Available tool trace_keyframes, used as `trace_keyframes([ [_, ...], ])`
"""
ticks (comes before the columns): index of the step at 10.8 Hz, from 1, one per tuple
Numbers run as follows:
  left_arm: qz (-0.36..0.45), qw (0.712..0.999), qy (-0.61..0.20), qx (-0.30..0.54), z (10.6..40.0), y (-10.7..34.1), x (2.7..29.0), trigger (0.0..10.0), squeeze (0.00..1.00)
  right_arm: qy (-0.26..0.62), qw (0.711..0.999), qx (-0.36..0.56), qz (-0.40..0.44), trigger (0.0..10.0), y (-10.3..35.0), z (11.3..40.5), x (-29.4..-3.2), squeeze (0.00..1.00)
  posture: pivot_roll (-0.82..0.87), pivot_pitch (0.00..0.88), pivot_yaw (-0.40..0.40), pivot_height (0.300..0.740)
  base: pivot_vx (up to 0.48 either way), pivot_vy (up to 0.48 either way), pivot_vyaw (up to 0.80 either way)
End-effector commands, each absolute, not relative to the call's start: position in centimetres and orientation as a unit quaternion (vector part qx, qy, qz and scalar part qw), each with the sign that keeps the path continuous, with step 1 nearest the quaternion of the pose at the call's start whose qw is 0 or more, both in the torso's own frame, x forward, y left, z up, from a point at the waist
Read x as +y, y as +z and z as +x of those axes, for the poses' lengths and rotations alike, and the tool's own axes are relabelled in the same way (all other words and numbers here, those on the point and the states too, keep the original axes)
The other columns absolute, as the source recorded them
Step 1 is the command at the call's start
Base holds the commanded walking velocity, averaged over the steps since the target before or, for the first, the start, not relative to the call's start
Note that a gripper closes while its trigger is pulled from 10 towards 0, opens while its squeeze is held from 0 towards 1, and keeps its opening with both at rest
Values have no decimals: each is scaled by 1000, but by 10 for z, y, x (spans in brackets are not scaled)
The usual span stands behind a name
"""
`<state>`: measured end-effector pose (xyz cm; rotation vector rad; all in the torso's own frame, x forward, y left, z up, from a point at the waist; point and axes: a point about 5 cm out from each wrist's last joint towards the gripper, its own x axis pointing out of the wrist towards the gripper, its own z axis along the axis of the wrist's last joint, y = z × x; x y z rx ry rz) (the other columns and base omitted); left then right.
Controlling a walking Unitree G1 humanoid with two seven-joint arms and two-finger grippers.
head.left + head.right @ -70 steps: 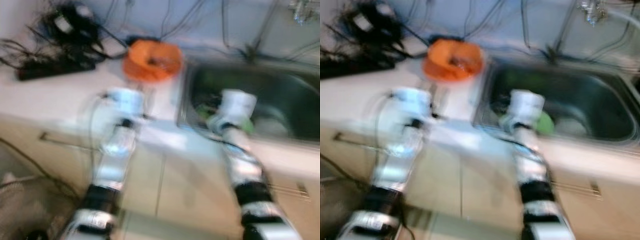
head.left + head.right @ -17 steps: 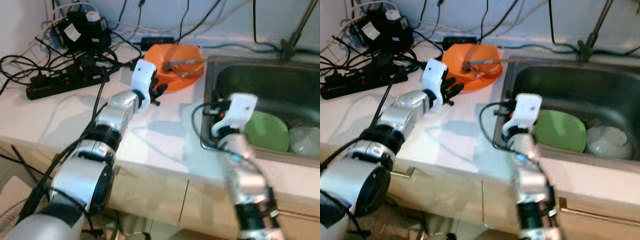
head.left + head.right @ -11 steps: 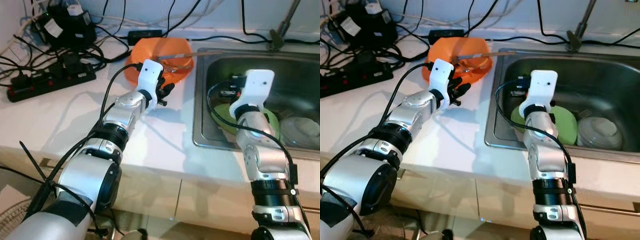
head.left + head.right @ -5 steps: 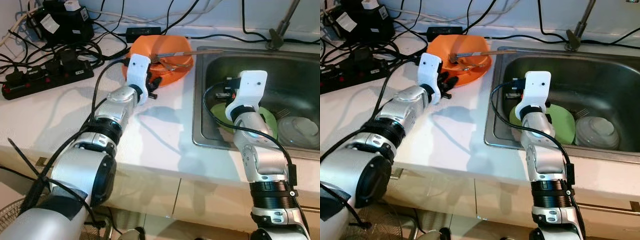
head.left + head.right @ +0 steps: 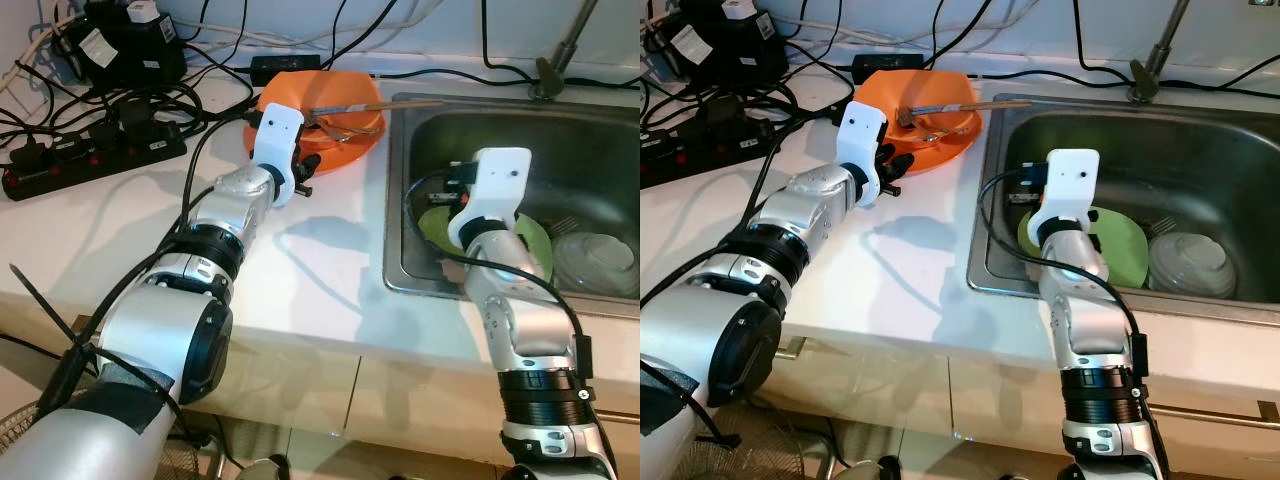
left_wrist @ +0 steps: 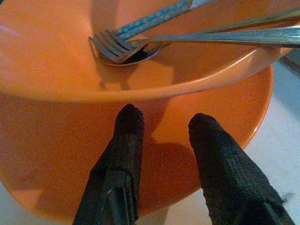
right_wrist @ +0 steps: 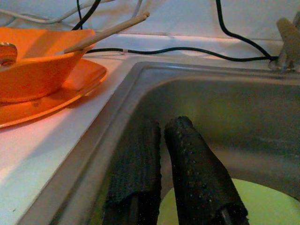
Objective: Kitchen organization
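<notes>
An orange bowl (image 5: 330, 100) stands on an orange plate (image 6: 220, 103) on the white counter, just left of the sink. A fork (image 6: 110, 47), a spoon and chopsticks (image 7: 108, 32) lie in the bowl. My left gripper (image 6: 164, 117) is open, its fingertips level with the bowl's outer wall and above the plate's rim, nothing between them. My right gripper (image 7: 161, 124) is shut and empty, reaching level over the sink (image 5: 600, 150), well above a green plate (image 5: 530, 240).
A white bowl (image 5: 600, 265) lies in the sink right of the green plate, with a fork behind it. The tap (image 5: 560, 55) rises at the sink's back. Power strips (image 5: 90, 150), adapters and tangled cables crowd the counter's back left.
The left gripper has closed in on the orange bowl's near side and come down over the last second. The right gripper has stayed above the sink, moving about a hand's width.
</notes>
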<state>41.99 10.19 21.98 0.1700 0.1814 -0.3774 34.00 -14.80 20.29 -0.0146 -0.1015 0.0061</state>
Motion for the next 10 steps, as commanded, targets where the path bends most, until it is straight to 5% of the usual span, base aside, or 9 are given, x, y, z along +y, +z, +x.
trace_keyframes([
  [1, 97, 963, -186, 170, 413, 186, 108, 10000, 0, 10, 999, -49, -1, 10000, 203, 338, -145, 0, 51, 179, 61, 740, 0, 0, 0],
  [10, 77, 935, -240, 250, 394, 163, 120, 10000, 0, 34, 998, -59, 17, 10000, 204, 354, -128, 0, 179, 94, 55, 740, 0, 0, 0],
])
